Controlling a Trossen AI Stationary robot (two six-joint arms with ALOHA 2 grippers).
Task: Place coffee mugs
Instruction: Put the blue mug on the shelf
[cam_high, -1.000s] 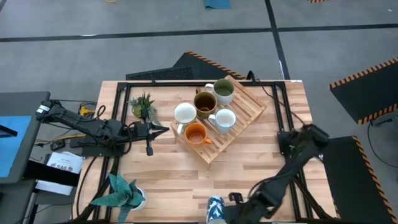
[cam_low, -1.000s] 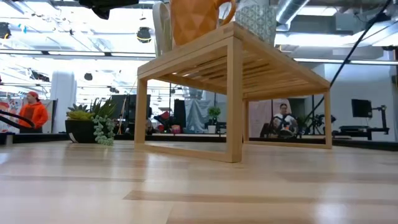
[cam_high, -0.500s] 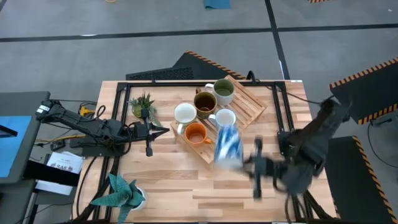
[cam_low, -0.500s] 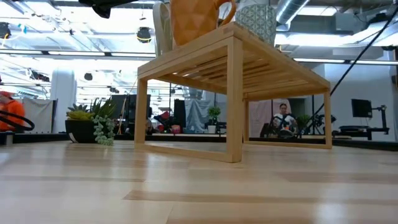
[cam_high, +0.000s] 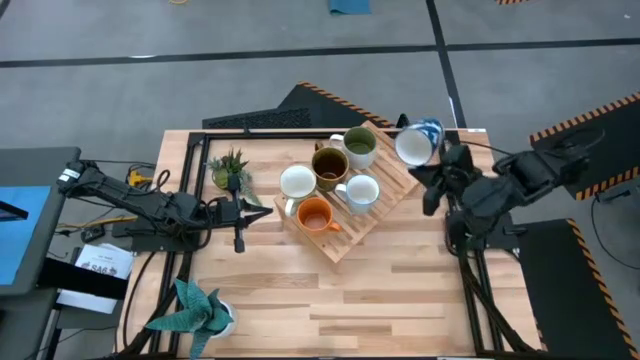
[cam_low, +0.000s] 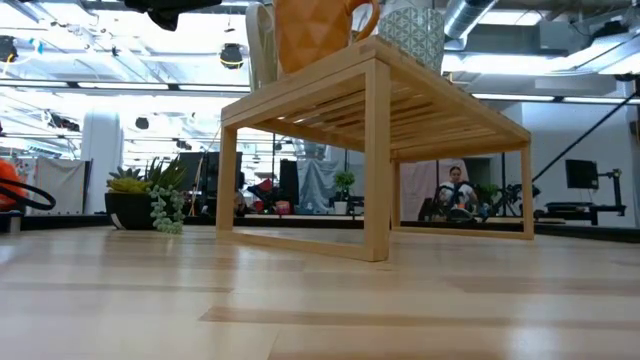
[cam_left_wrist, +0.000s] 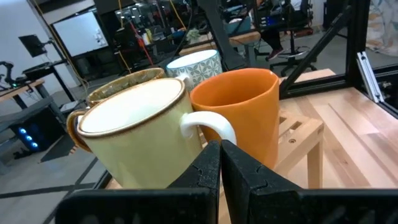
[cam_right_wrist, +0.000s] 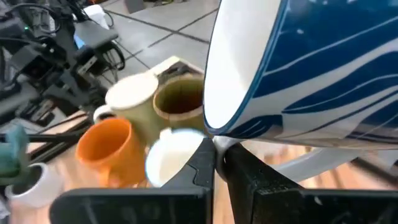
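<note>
Right gripper: I see it clamping the blue-patterned mug, tilted, empty.
Rack: five empty mugs.
Left gripper: closed, empty.

Glossy ceramic mugs, slatted wooden rack

No readable text, label or sign anywhere except the large letters on the white packet at the left.

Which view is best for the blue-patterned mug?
Right wrist view: the blue-patterned mug fills the frame, tilted, its handle at the right gripper. High view shows it small, at the rack's far right corner. Low and left wrist views miss it.
</note>
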